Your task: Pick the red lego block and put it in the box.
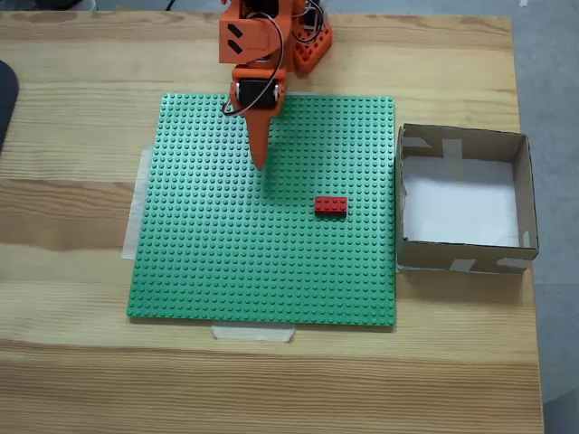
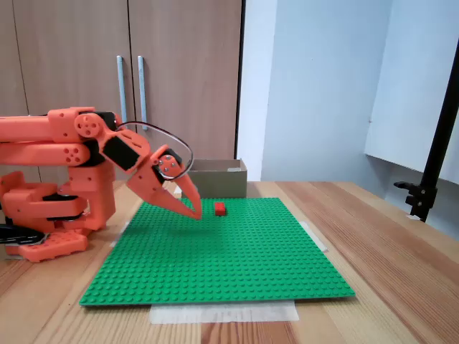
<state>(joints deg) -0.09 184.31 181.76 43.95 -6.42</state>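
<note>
The red lego block (image 1: 331, 206) (image 2: 220, 208) lies flat on the green studded baseplate (image 1: 226, 271) (image 2: 237, 265), right of its middle in the top-down fixed view. My orange gripper (image 1: 261, 163) (image 2: 196, 213) points down at the plate with its fingers together at the tip and nothing between them. It hovers up and to the left of the block, a short gap apart. The box (image 1: 463, 141) (image 2: 219, 176), brown cardboard with a white floor, stands off the plate's right edge and holds nothing.
The arm's orange base (image 1: 303, 41) (image 2: 50, 215) stands at the plate's far edge. Pale tape (image 1: 253, 333) (image 2: 224, 312) holds the plate to the wooden table. A dark object (image 1: 4, 99) pokes in at the left edge. A black stand (image 2: 430, 165) rises beside the table.
</note>
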